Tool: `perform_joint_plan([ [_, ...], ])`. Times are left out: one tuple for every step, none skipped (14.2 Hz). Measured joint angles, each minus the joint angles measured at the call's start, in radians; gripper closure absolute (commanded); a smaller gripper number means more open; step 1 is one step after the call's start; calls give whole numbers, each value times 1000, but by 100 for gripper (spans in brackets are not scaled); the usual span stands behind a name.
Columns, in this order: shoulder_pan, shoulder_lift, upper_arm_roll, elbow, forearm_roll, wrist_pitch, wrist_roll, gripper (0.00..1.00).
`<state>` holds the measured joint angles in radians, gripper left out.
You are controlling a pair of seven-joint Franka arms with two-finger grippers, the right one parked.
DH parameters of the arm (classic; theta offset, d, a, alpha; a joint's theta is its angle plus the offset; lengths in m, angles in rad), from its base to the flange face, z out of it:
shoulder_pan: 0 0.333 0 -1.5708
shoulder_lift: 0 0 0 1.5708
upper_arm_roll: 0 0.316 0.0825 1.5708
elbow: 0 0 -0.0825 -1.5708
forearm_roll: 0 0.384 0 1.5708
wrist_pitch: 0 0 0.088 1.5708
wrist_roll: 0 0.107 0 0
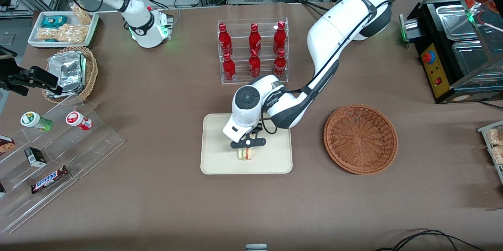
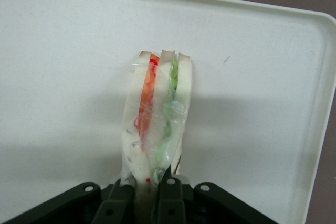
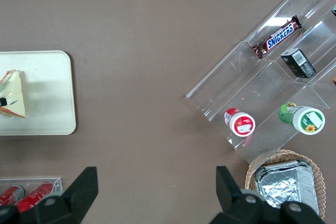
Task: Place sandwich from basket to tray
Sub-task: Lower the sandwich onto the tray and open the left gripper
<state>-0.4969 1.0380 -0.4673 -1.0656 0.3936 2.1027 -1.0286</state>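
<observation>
The sandwich (image 1: 246, 154) (image 2: 157, 114) (image 3: 13, 96) stands on edge in its clear wrap on the cream tray (image 1: 220, 162) (image 2: 63, 51) (image 3: 50, 93), in the part of the tray nearer the front camera. It shows pale bread with red and green filling. My gripper (image 1: 247, 149) (image 2: 147, 186) is just above the tray, shut on the sandwich's upper edge, with both black fingers pressed against the wrap. The reddish-brown woven basket (image 1: 360, 139) sits beside the tray toward the working arm's end of the table, with nothing in it.
A clear rack of red bottles (image 1: 253, 50) stands farther from the front camera than the tray. Toward the parked arm's end are a stepped acrylic shelf with snacks (image 1: 51, 141), a tan basket of foil packs (image 1: 72, 72) and a white snack tray (image 1: 63, 27). A black appliance (image 1: 452, 54) stands at the working arm's end.
</observation>
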Motion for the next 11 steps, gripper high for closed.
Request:
perform_joint_plan([
  [0, 1, 0, 0, 1, 2, 4, 70],
  [0, 1, 0, 1, 1, 2, 5, 34],
  [0, 1, 0, 2, 1, 2, 4, 0],
  [0, 1, 0, 4, 1, 2, -4, 0],
  [0, 1, 0, 8, 1, 2, -22, 0],
  [0, -2, -1, 11, 2, 2, -34, 0],
  [0, -10, -2, 9, 3, 2, -40, 0],
  [-1, -27, -2, 2, 5, -3, -43, 0],
  [-1, -61, -2, -13, 7, -27, -51, 0],
  [-2, -108, 1, -33, 9, -72, -65, 0],
  [-2, -164, 7, -54, 10, -134, -82, 0],
])
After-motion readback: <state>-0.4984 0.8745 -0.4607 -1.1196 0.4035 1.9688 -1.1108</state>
